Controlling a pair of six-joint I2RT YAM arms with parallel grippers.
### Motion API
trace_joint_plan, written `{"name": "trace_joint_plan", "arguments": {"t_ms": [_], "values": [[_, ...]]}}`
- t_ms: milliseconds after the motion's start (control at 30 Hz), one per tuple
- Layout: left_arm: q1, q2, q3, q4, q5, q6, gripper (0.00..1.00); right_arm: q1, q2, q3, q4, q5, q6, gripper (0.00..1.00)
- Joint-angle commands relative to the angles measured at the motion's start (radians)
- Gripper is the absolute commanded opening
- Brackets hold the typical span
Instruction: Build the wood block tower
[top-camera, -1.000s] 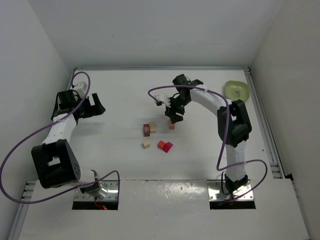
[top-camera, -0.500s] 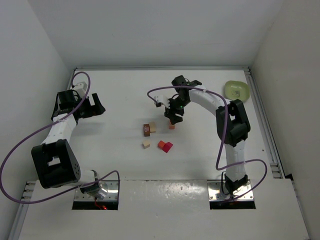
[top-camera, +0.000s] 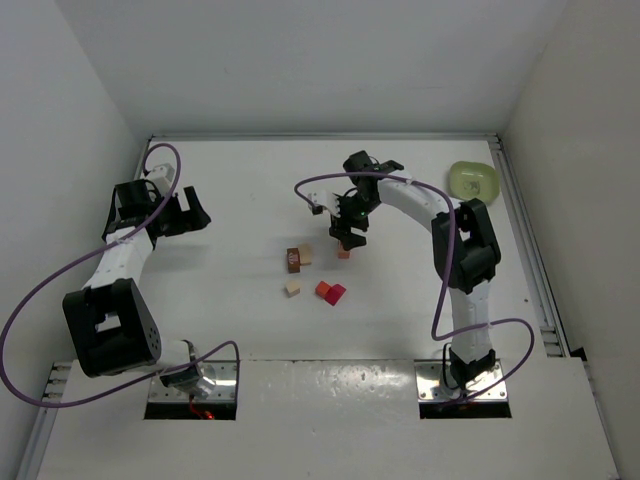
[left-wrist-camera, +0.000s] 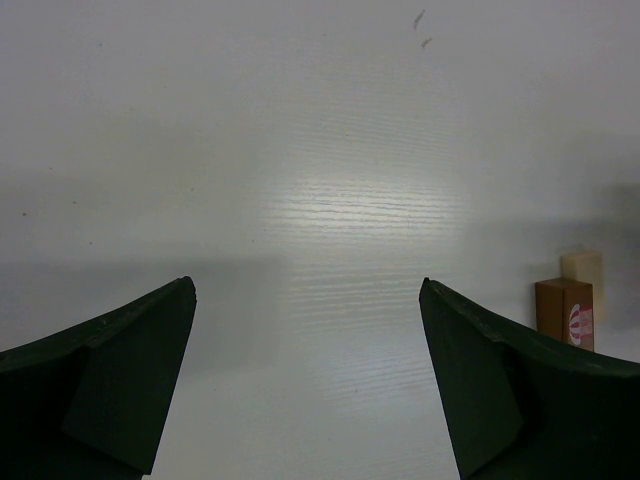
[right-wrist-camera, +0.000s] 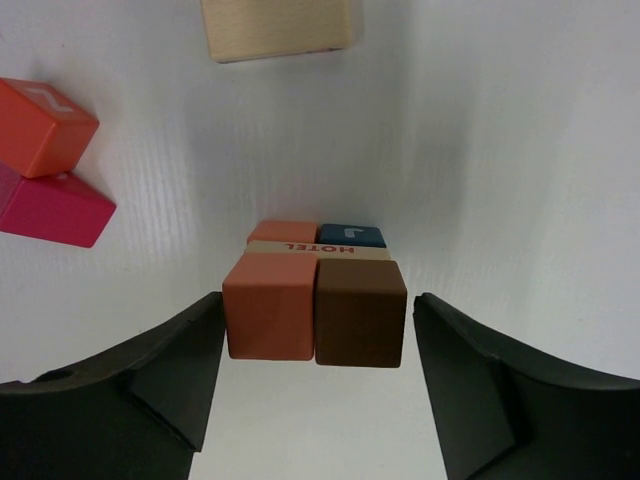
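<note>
Mid-frame, my right gripper (right-wrist-camera: 318, 300) stands parted around the tower (right-wrist-camera: 270, 305) — barely clear each side — so I'd rise straight up, no sideways drift; left gripper (left-wrist-camera: 306, 285) gapes wide, empty.

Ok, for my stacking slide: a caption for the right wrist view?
Right gripper open astride the tower, salmon block and brown block on top; red block, magenta block, pale block beyond.

White, faintly grained table (top-camera: 230, 190), evenly and diffusely lit. Behind the table, plain white back wall (top-camera: 320, 60); to either side of it, white left wall (top-camera: 50, 150) and right wall (top-camera: 590, 150). Along the table's right edge, metal rail (top-camera: 532, 260). At the table's near edge, scuffed glossy white panel (top-camera: 320, 400).
</note>
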Motion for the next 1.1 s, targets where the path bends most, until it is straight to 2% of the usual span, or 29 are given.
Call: {"name": "trace_joint_plan", "arguments": {"t_ms": [0, 133, 300, 500, 767, 833, 900, 933, 1067], "values": [[-0.007, 0.001, 0.018, 0.015, 0.008, -0.005, 1.00, 0.007, -0.002, 0.005, 0.006, -0.007, -0.017, 0.76], [-0.007, 0.010, 0.018, 0.015, 0.008, -0.005, 1.00, 0.011, -0.002, 0.005, 0.010, -0.008, -0.012, 0.84], [-0.007, 0.010, 0.018, 0.015, 0.008, -0.005, 1.00, 0.017, -0.017, -0.001, 0.020, -0.027, -0.003, 1.00], [-0.007, 0.001, 0.008, 0.024, 0.008, -0.005, 1.00, 0.016, -0.066, -0.009, 0.029, -0.108, 0.034, 1.00], [-0.007, -0.028, -0.012, 0.044, 0.018, -0.014, 1.00, 0.019, -0.235, -0.032, 0.107, -0.157, 0.091, 1.00], [-0.007, -0.037, -0.022, 0.053, 0.018, -0.023, 1.00, 0.011, -0.258, -0.006, 0.121, -0.189, 0.161, 1.00], [-0.007, -0.050, -0.036, 0.064, 0.008, -0.034, 1.00, 0.002, -0.313, -0.003, 0.210, -0.221, 0.225, 1.00], [-0.016, -0.060, -0.036, 0.075, -0.007, -0.044, 1.00, -0.009, -0.328, -0.013, 0.315, -0.223, 0.355, 1.00], [-0.070, -0.028, 0.005, 0.015, -0.007, 0.024, 1.00, -0.058, -0.394, -0.043, 0.411, -0.147, 0.594, 1.00]]}}
